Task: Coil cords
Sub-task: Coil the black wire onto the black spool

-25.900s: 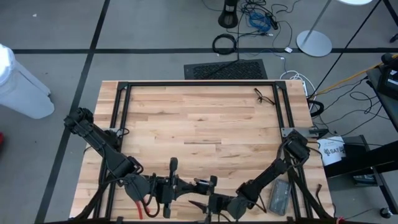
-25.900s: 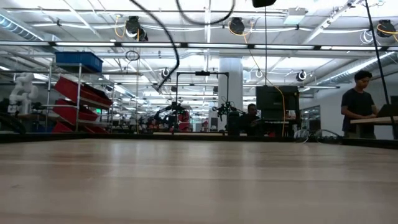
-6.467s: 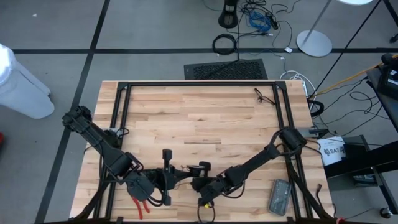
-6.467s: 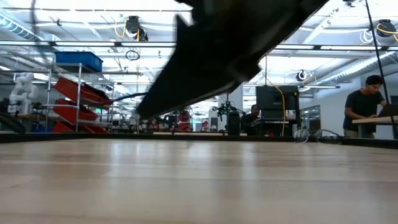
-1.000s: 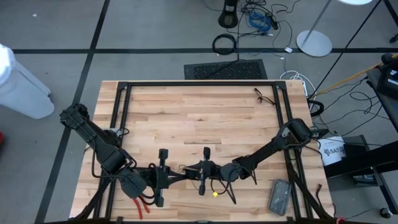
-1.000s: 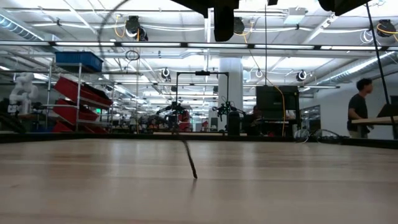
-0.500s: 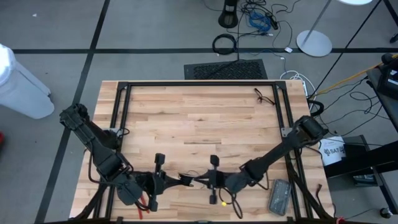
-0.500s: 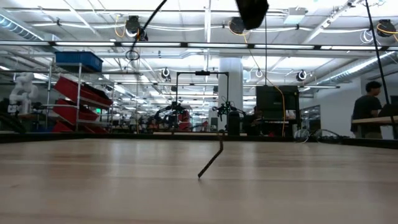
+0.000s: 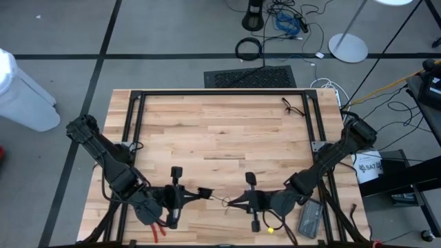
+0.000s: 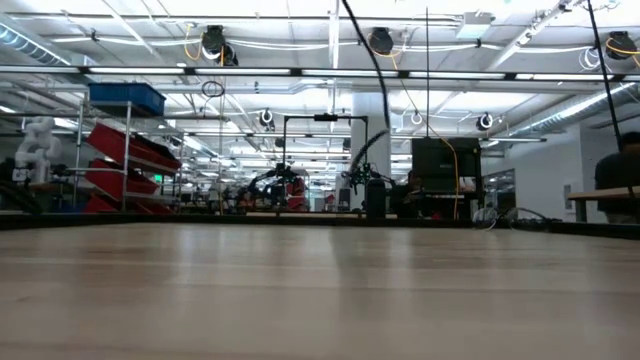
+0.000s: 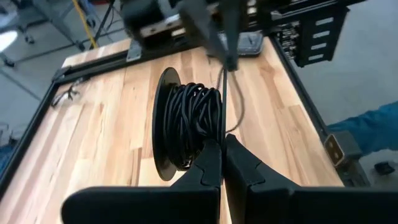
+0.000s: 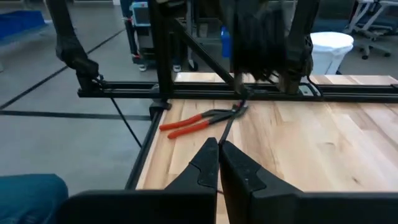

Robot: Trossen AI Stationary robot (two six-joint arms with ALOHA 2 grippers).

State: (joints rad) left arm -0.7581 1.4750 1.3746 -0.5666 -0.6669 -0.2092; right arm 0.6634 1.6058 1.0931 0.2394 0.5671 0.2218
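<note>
Pliers: red-handled pliers (image 9: 157, 226) lay on the table (image 9: 220, 131) at its near left edge, just beside the left arm.
Left gripper: the left gripper (image 9: 204, 192) was raised well above the near left part of the table, fingers pressed together and clamped on the cord.
Spool: in the left wrist view a flat black spool (image 11: 180, 124) wound thick with black turns stood on edge right at the left fingertips.
Cord: the thin black cord (image 9: 222, 200) ran in a short taut line from the left gripper across to the right gripper, above the near middle of the table; it also showed as a dark line in the low view (image 10: 372, 62).
Right gripper: the right gripper (image 9: 231, 202) faced the left one from close by, fingers fully closed, pinching the other end of that stretch of cord.
Grey device: a flat grey device (image 9: 308, 218) lay near the table's near right corner, beside the right arm.
</note>
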